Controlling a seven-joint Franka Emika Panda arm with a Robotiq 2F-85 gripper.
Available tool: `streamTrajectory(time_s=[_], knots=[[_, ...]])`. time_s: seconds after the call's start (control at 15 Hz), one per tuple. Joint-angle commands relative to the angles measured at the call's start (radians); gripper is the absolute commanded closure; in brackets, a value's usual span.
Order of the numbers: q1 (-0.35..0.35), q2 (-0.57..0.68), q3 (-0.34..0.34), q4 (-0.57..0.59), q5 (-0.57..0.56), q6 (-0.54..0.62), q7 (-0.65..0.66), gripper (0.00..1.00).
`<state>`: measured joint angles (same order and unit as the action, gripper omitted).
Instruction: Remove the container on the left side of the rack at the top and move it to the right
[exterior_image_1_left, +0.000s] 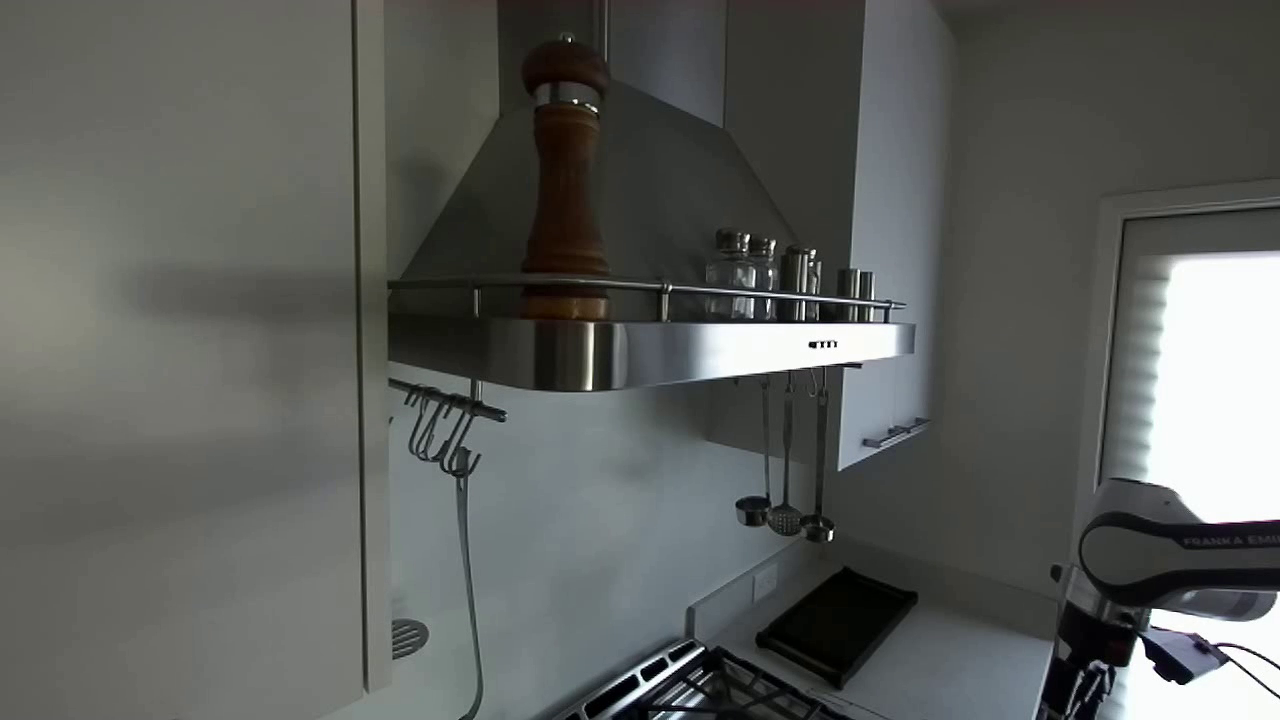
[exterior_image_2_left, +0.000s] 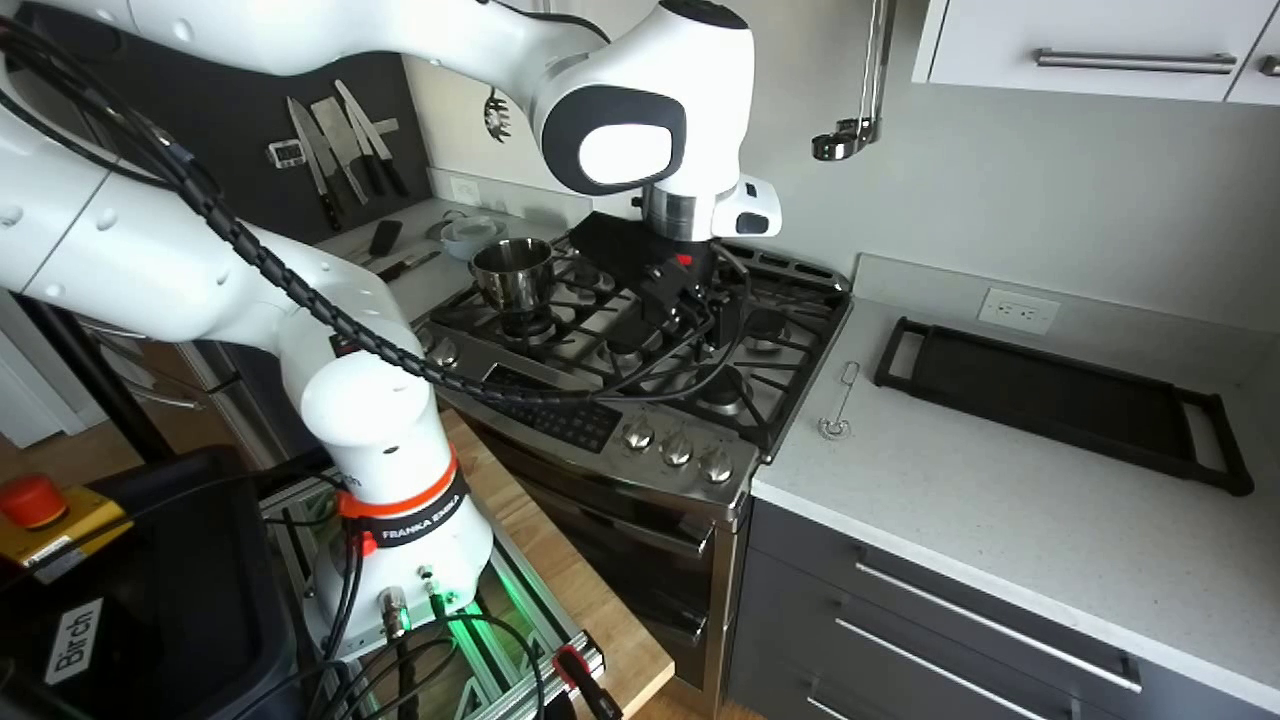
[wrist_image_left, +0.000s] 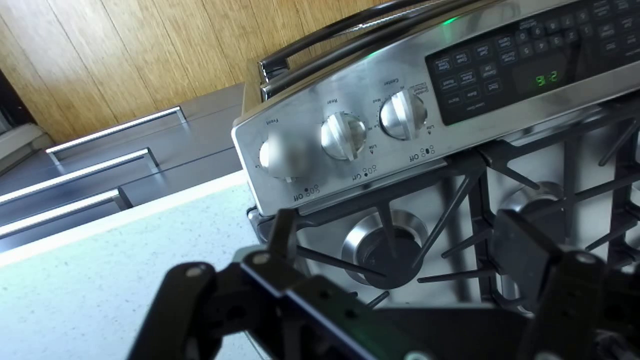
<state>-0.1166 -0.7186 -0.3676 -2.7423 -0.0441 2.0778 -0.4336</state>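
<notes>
The rack (exterior_image_1_left: 700, 350) is the steel ledge with a thin rail around the hood, high above the stove in an exterior view. Near its far end stand small shiny steel cylindrical jars (exterior_image_1_left: 849, 293), partly behind the rail; I cannot tell which of these is the container. In the wrist view my gripper (wrist_image_left: 405, 242) points down over a front burner, its two fingers wide apart with nothing between them. It shows dark above the stove in an exterior view, as the gripper (exterior_image_2_left: 690, 330), well below the rack's height.
A tall wooden pepper mill (exterior_image_1_left: 567, 200) and glass shakers (exterior_image_1_left: 730, 280) share the rack. Ladles (exterior_image_1_left: 785, 520) hang beneath the hood. A steel pot (exterior_image_2_left: 512, 275) sits on the stove (exterior_image_2_left: 600, 460). On the counter lie a black tray (exterior_image_2_left: 1060, 390) and a small whisk (exterior_image_2_left: 838, 425).
</notes>
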Motion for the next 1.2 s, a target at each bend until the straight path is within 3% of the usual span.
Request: streamTrajectory(time_s=[0.0, 0.8, 1.13], knots=[[-0.012, 0.003, 0.012, 0.001, 0.01, -0.002, -0.007, 0.0], [-0.007, 0.002, 0.039, 0.009, 0.007, -0.002, -0.004, 0.0], [0.011, -0.107, 0.147, 0.039, -0.029, -0.016, 0.026, 0.0]])
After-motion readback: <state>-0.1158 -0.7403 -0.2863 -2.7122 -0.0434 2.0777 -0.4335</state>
